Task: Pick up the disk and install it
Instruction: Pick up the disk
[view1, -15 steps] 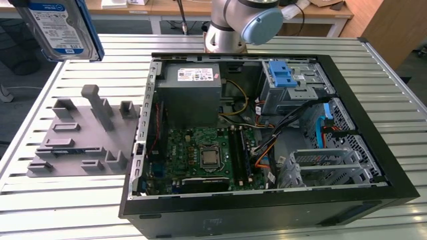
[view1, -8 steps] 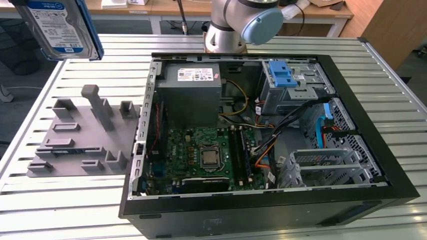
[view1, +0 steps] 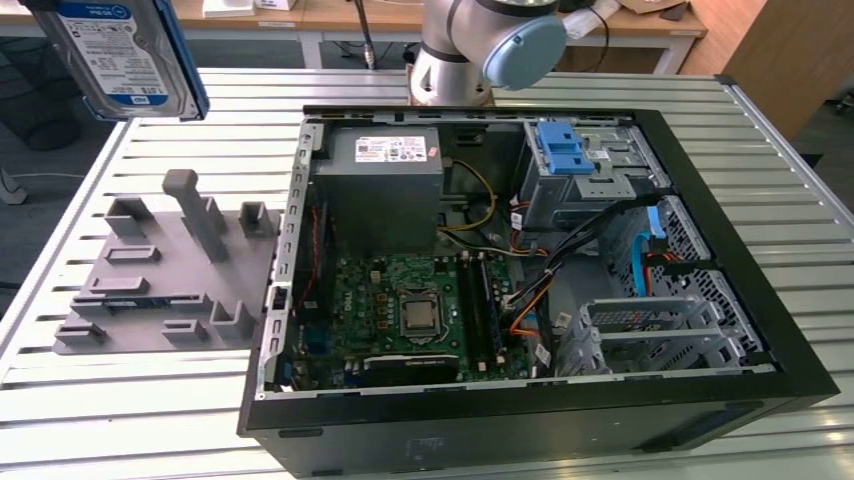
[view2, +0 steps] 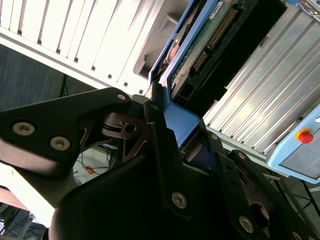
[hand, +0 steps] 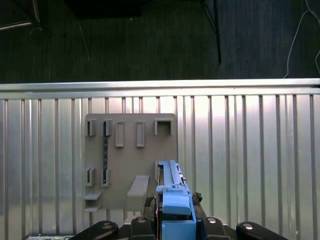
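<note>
While the gripper (view2: 181, 131) clamps the disk (view1: 127, 55) by its blue bracket (hand: 174, 197), aloft over the grey fixture plate (view1: 147, 300), that narrow edge hold could let it tilt or slip.

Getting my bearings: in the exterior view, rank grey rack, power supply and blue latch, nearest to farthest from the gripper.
The gripper holds the disk at the exterior view's top left.
1. Grey rack, on the table below.
2. Power supply, inside the case.
3. Blue latch, farther to the exterior view's right.
</note>
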